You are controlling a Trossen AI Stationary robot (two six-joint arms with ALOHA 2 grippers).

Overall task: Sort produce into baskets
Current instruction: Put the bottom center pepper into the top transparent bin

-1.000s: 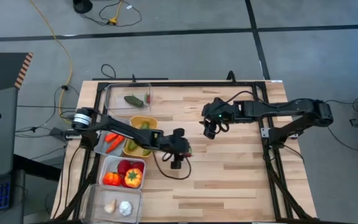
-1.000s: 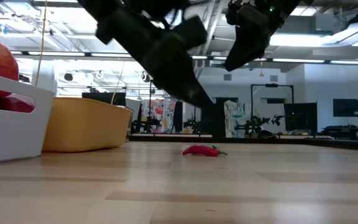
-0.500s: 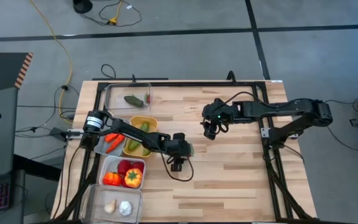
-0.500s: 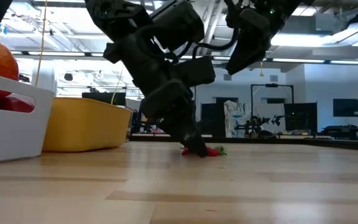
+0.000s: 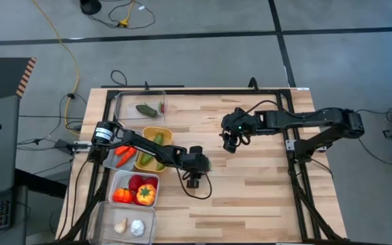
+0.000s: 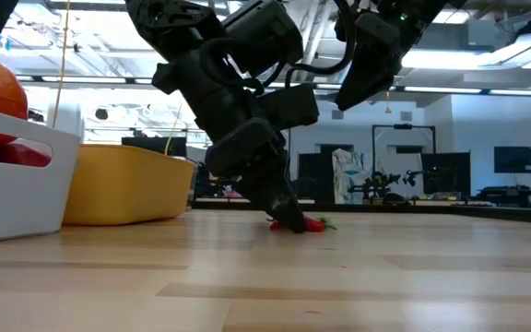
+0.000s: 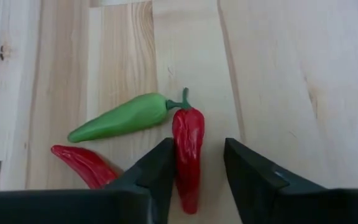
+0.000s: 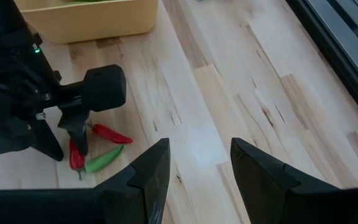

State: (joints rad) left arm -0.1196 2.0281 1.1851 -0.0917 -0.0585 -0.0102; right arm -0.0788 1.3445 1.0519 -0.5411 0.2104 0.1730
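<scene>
Change since a second ago: left arm has swung down from above the table, its fingers now at the tabletop around a chilli; right arm has not moved.
Table: pale wooden slatted tabletop (image 5: 250,197), baskets along its left edge.
Left arm: stretches from the table's left edge over the baskets toward the middle.
Right arm: waits raised over the table's middle-right.
Baskets: clear plastic tray (image 5: 140,107) farthest back with a green vegetable; grey tray (image 5: 109,158) with orange carrots; yellow tray (image 5: 154,148) beside it with green cucumbers; white tray (image 5: 132,188) with red tomatoes and an orange-yellow pepper; second clear tray (image 5: 123,222) nearest, with white garlic bulbs.
Left gripper (image 7: 197,171): lowered to the wood, jaws partly apart, one on either side of the small red chilli with a green stem (image 7: 188,148); contact with it cannot be told.
Right gripper (image 8: 199,163): jaws apart, empty.
Other chillies: small green chilli (image 7: 119,117) touches the straddled one at the stem; second red chilli (image 7: 81,163) lies just beside, partly hidden by a finger.
</scene>
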